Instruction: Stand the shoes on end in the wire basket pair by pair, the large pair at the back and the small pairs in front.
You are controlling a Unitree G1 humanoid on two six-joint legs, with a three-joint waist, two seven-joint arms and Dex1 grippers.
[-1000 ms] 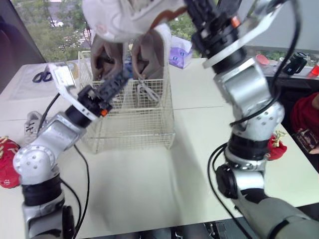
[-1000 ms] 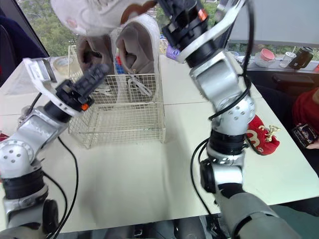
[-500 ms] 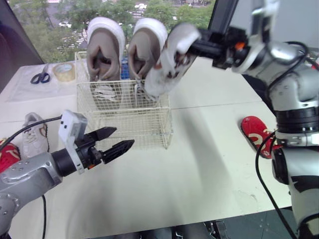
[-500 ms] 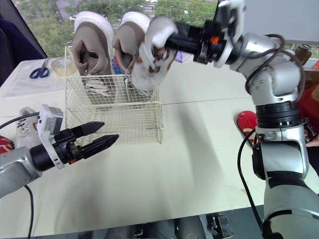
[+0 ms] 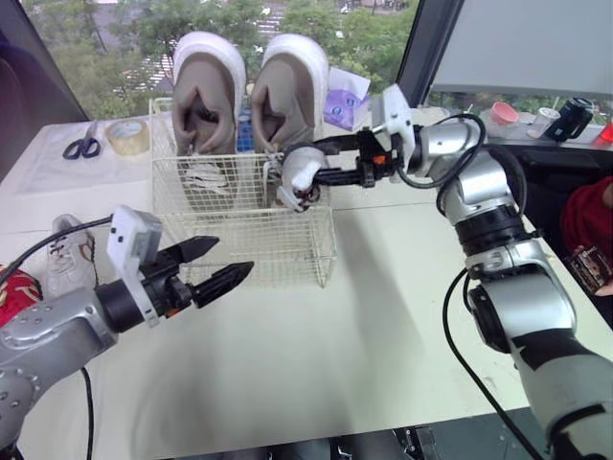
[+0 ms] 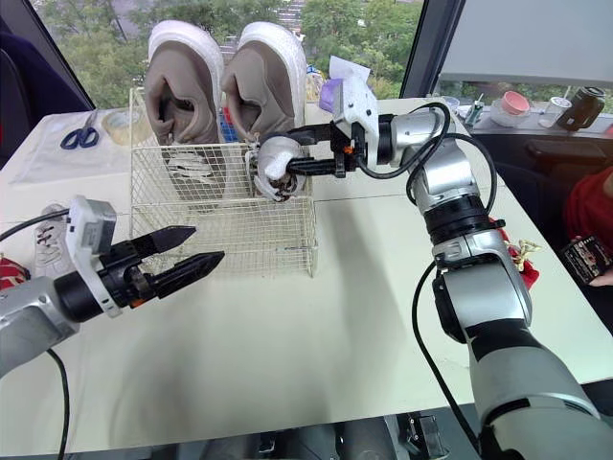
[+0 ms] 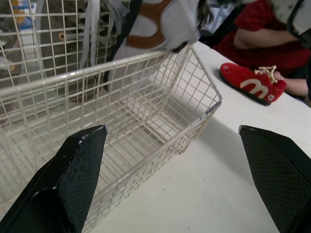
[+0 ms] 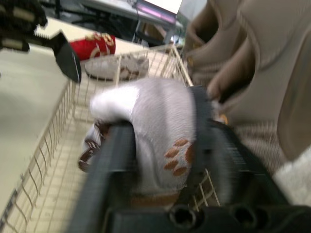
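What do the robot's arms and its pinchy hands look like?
The left arm and right arm are shiny silver with dark, round joints. Black cables loop beside them. Each wrist carries a white camera box and a small orange mark. The left gripper and right gripper each have two long black fingers, and the left one's are pointed with a fine mesh pattern.

On the white table (image 5: 383, 316), blue-handled scissors (image 5: 80, 147) lay just beside a roll of tape (image 5: 125, 137), a purple packet (image 5: 345, 103) sat farther right, and a person in red (image 5: 589, 216) sat at the right edge.
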